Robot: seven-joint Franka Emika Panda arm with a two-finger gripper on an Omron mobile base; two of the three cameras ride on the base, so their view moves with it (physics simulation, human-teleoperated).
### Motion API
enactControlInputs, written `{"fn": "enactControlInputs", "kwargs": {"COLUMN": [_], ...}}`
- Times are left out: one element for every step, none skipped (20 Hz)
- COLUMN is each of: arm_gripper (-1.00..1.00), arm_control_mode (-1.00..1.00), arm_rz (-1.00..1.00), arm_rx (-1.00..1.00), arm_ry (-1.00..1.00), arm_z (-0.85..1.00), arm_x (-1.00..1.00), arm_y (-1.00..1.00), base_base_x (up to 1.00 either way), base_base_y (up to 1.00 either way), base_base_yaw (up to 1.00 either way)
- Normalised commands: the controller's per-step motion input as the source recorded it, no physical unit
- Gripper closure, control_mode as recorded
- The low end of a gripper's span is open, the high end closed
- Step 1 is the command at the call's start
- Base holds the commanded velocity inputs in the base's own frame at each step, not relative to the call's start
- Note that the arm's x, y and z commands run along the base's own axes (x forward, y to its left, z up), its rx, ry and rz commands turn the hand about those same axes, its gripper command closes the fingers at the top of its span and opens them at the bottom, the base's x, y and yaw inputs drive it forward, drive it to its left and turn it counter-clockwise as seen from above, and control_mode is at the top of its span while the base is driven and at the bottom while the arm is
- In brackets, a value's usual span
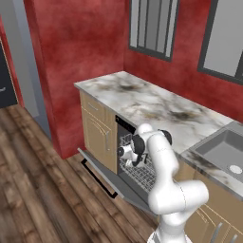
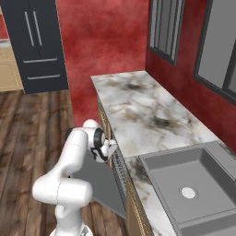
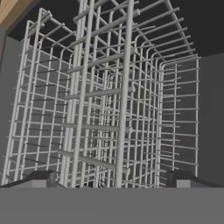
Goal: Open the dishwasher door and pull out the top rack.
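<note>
- Dishwasher door [image 1: 102,172] swung down and open, lying nearly flat in the lower middle of the left base view, with the long black bar handle [image 1: 97,178] along its outer edge toward the wooden floor [image 1: 33,190].
- Same door seen in the right base view as a grey slab [image 2: 103,184] sloping toward the lower middle of the frame, just beside the tan cabinet front.
- Top rack [image 1: 137,166], pale wire grid, still inside the dark dishwasher opening, at the centre of the left base view.
- In the hand view, rack wires [image 3: 124,100] very close across most of the frame, grey inner walls of the dishwasher at the left and right edges behind them.
- Gripper [image 1: 124,153] at the front of the rack, left of the white arm, near frame centre; in the right base view gripper [image 2: 110,150] just under the edge of the marble counter [image 2: 138,110].
- Finger tips [image 3: 43,178] at the bottom corners of the hand view, set wide apart, so released, with rack wires between them; cannot tell if touching a wire.
- Grey sink [image 2: 193,184] in the lower right of the right base view.
</note>
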Motion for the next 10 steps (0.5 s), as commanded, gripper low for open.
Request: {"fn": "enactControlInputs", "kwargs": {"arm_gripper": [-1.0, -1.0, -1.0, -1.0, -1.0, -1.0, -1.0, -1.0, -1.0, -1.0], "arm_control_mode": [-1.0, -1.0, -1.0, -1.0, -1.0, -1.0, -1.0, -1.0, -1.0, -1.0], "arm_rz": [0.0, 0.0, 0.0, 0.0, 0.0, 0.0, 0.0, 0.0, 0.0, 0.0], "arm_rx": [0.0, 0.0, 0.0, 0.0, 0.0, 0.0, 0.0, 0.0, 0.0, 0.0], "arm_ry": [0.0, 0.0, 0.01, 0.03, 0.04, 0.04, 0.04, 0.05, 0.05, 0.07], "arm_z": [-0.15, -0.16, -0.2, -0.23, -0.26, -0.28, -0.29, -0.31, -0.34, -0.36], "arm_x": [0.29, 0.29, 0.31, 0.31, 0.29, 0.31, 0.29, 0.29, 0.29, 0.3], "arm_y": [-0.13, -0.11, -0.11, -0.13, -0.11, -0.14, -0.13, -0.14, -0.14, -0.14], "base_base_x": [0.0, 0.0, 0.0, 0.0, 0.0, 0.0, 0.0, 0.0, 0.0, 0.0], "base_base_y": [0.0, 0.0, 0.0, 0.0, 0.0, 0.0, 0.0, 0.0, 0.0, 0.0], "base_base_yaw": [0.0, 0.0, 0.0, 0.0, 0.0, 0.0, 0.0, 0.0, 0.0, 0.0]}}
